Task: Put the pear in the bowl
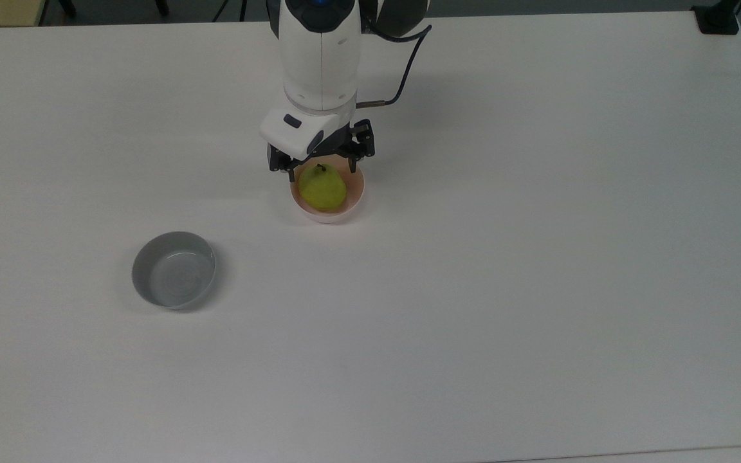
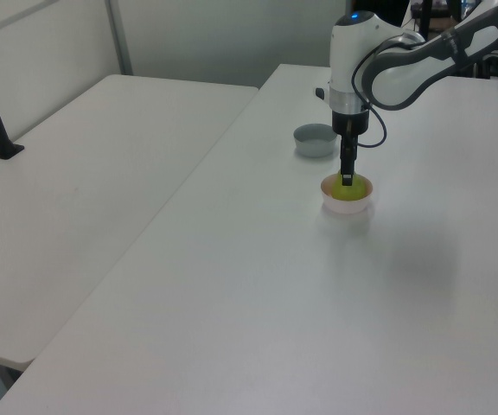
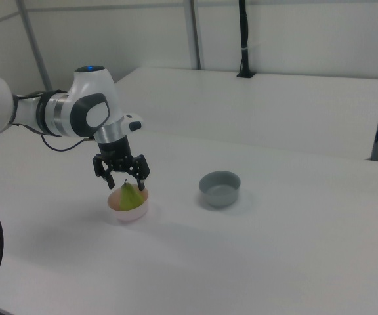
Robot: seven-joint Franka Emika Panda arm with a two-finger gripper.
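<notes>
The pear [image 1: 322, 188] lies inside the pink bowl [image 1: 354, 193], directly beneath the pincer [image 1: 322, 168], its dark stem pointing up toward the wrist. The pincer's two fingers stand apart, one on each side of the fruit's upper end and not touching it, as the top view and the right view [image 3: 125, 182] both show; in the left view the pincer [image 2: 347, 179] hangs straight down over the bowl [image 2: 347, 203]. The pear [image 3: 130, 196] looks settled against the bowl's floor, so the placing seems all but done and the step in hand is the retreat.

To do that well, the pincer should rise straight up, fingers kept apart, until the tips are above the stem and the rim. A sideways drift before then could nudge the stem, roll the fruit, or catch the rim and drag the light plastic bowl [image 3: 128, 209] across the desk [image 1: 538, 257]. A slow vertical lift also lets any slight contact with the skin release without tugging the pear [image 2: 347, 192] upward. The grey bowl [image 1: 173, 270] stands well apart from the pincer, toward the top view's lower left, and plays no part.
</notes>
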